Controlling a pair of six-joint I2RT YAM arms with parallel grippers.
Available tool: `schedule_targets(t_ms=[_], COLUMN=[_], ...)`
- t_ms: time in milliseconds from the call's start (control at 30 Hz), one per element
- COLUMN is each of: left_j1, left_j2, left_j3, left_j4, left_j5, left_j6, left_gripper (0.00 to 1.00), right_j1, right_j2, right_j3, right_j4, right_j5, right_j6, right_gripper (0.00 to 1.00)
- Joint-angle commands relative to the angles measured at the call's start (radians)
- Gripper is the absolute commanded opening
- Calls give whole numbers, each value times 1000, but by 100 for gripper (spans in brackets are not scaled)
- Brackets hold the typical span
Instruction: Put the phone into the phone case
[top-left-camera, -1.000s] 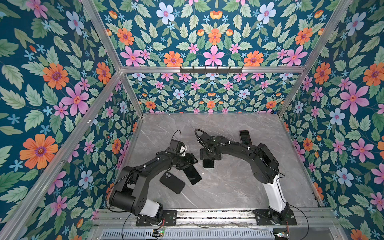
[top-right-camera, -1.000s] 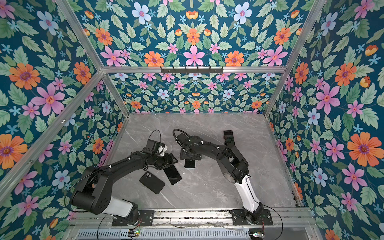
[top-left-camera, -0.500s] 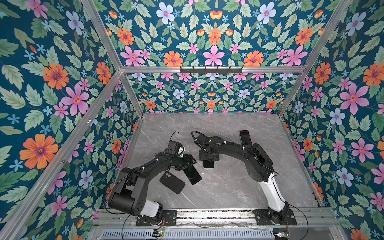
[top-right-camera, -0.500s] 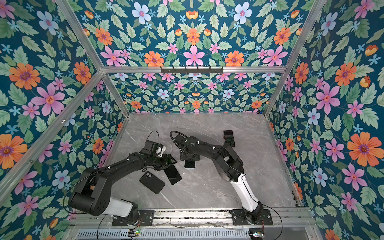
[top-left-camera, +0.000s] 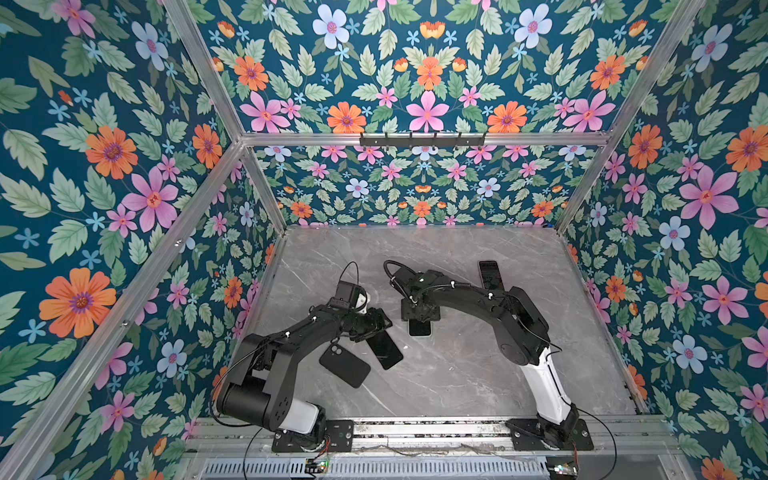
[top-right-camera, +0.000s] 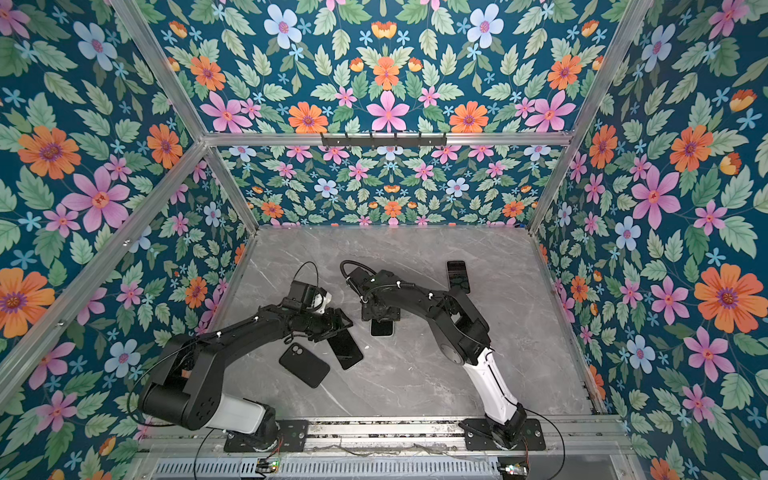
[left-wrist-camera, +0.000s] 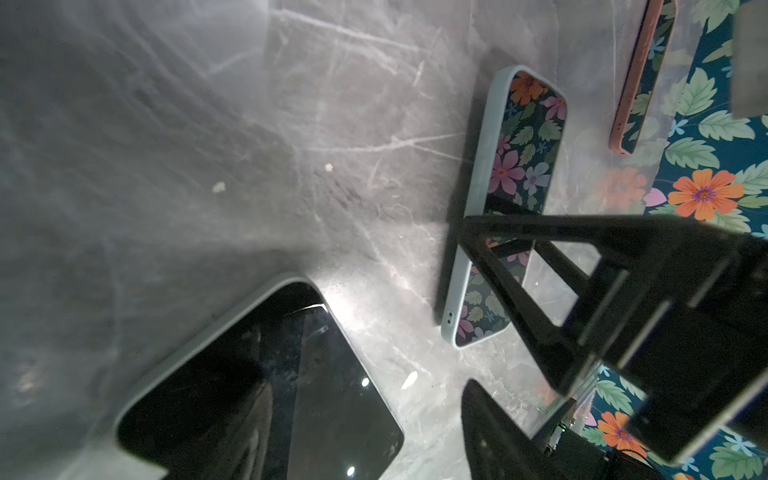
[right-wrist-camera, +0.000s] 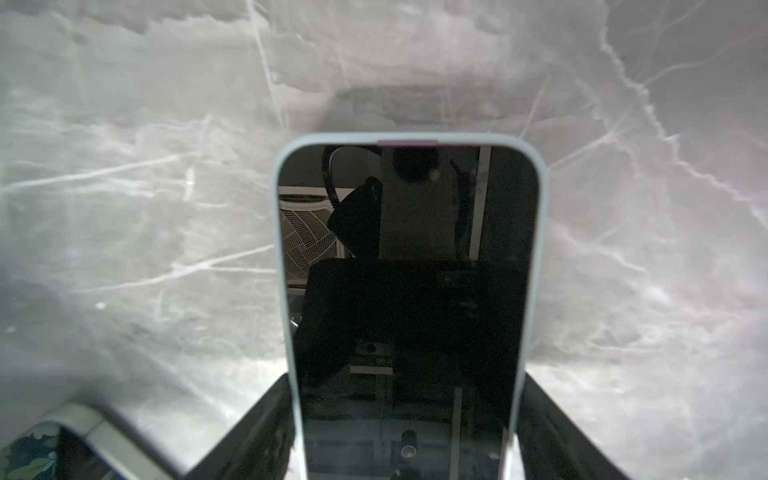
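Note:
A dark-screened phone (top-left-camera: 419, 328) (top-right-camera: 381, 328) with a pale blue rim lies face up at mid table. My right gripper (top-left-camera: 419, 318) (right-wrist-camera: 407, 380) stands over its far end, shut on it, one finger against each long side of the phone (right-wrist-camera: 407, 249). A second pale-rimmed phone (top-left-camera: 386, 351) (top-right-camera: 347, 349) (left-wrist-camera: 257, 395) lies to the left. My left gripper (top-left-camera: 376, 326) (top-right-camera: 338, 326) is open at its far end, and one finger stands over its screen, the other clear of its edge. The black phone case (top-left-camera: 345, 365) (top-right-camera: 303, 365), camera cutout up, lies just left of that phone.
Another phone (top-left-camera: 490, 274) (top-right-camera: 458, 274) in a coral case (left-wrist-camera: 636, 83) lies at the back right near the right forearm. Floral walls close in the marble table (top-left-camera: 457, 374) on three sides. A metal rail (top-left-camera: 415, 428) runs along the front edge.
My right gripper's fingers have closed in onto the sides of the middle phone, and that arm's elbow has shifted slightly left. The left arm and the case have stayed put.

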Motion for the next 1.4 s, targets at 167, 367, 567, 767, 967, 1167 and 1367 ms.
schedule_targets(t_ms=[167, 367, 567, 767, 967, 1167, 1367], left_j1=[-3, -36, -49, -55, -55, -55, -55], left_j2=[42, 106, 199, 264, 279, 261, 255], left_j3=[39, 94, 190, 260, 271, 263, 255], left_j4=[53, 108, 114, 103, 78, 67, 74], left_j5=[14, 9, 6, 14, 7, -3, -1], left_j6=[-23, -65, -75, -75, -64, -56, -59], left_gripper=[72, 71, 71, 71, 70, 70, 70], right_j1=[-57, -193, -338, -426, -450, -467, -486], right_j2=[-85, -107, -105, -41, 48, 81, 92], right_j3=[-61, -124, -115, -22, 107, 152, 160], right_j4=[-8, 46, 89, 80, 8, -33, -36], right_j5=[44, -5, -45, -93, -117, -102, -99], right_j6=[-55, -157, -272, -373, -456, -475, -471], right_gripper=[71, 69, 68, 67, 67, 67, 67])
